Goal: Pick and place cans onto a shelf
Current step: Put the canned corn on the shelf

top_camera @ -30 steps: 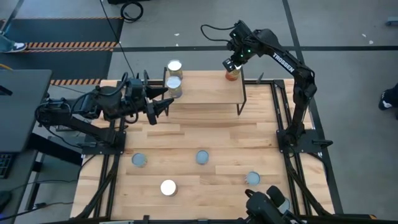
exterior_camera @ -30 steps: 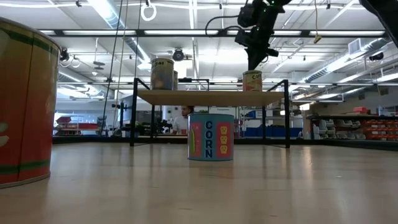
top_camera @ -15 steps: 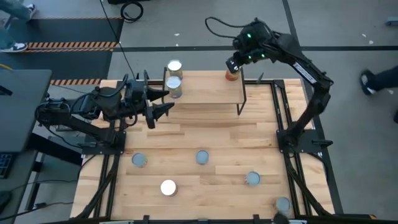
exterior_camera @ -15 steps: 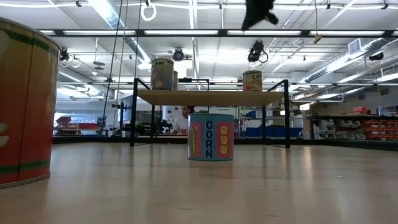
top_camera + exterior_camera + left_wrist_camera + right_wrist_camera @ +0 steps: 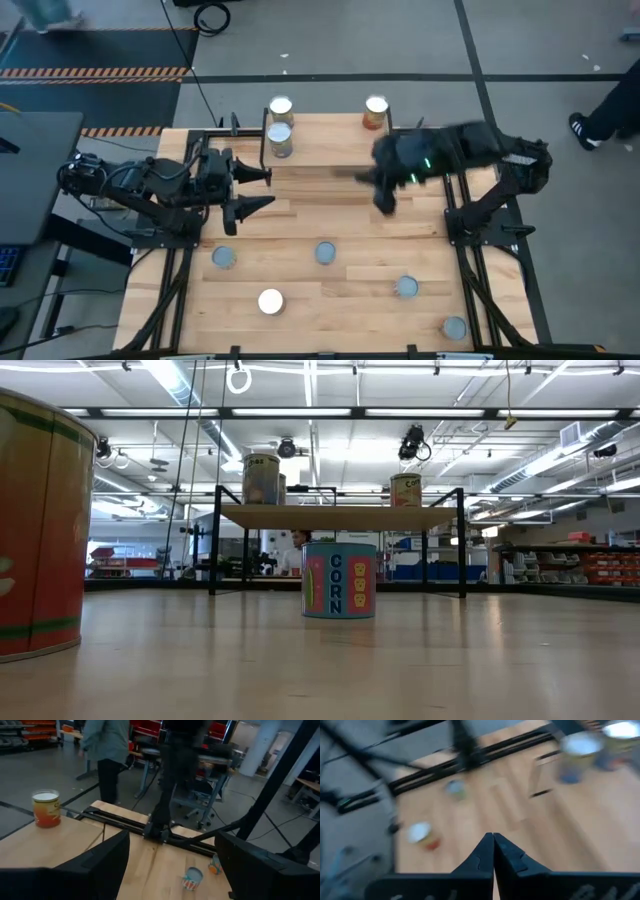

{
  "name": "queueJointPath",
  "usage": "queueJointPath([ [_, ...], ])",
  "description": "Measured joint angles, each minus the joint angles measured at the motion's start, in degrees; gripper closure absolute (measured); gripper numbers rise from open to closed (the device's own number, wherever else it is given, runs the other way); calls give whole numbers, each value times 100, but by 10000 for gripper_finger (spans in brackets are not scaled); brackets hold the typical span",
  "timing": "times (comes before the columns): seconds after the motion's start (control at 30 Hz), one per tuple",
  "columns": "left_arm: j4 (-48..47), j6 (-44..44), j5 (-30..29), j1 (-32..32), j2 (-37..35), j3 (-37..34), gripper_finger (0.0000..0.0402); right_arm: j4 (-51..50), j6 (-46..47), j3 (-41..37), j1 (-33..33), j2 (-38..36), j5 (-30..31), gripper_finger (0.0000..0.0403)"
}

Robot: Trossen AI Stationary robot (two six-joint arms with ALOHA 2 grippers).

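Note:
The shelf (image 5: 325, 145) stands at the table's far middle. Two cans (image 5: 280, 138) stand on its left end and one can (image 5: 376, 112) on its far right corner, seen on top of the shelf (image 5: 340, 515) in the low view as well. Several cans stand on the table, among them a blue corn can (image 5: 339, 580). My left gripper (image 5: 268, 190) hovers open, left of the shelf, pointing level toward the right. My right gripper (image 5: 382, 200) is shut and blurred, above the table near the shelf's right legs. Its shut fingers (image 5: 493, 852) hold nothing.
Loose cans stand at the near left (image 5: 224, 257), near middle (image 5: 325, 252), front (image 5: 270, 301), near right (image 5: 406, 287) and the front right corner (image 5: 454, 328). A large can (image 5: 40, 520) stands close to the low camera. A person (image 5: 107, 750) stands beyond the table.
My right gripper, shut throughout, has risen from above the can on the shelf's far right corner and swung fast toward the table's near side, turning as it went. That can stays on the shelf. My left gripper has shifted a little toward the near edge, still open.

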Motion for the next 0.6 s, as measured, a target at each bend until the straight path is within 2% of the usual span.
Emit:
queueJointPath([
  [0.13, 1, 2, -11, -12, 0, 0, 104, -155, 274, 0, 883, 142, 74, 389],
  [0.27, 8, 0, -13, -9, 6, 0, 104, -693, 397, 0, 1509, 273, 246, 356],
  [0.6, 49, 1, -13, -11, 11, 0, 104, -1913, 1324, 0, 2931, 378, -21, 202],
])
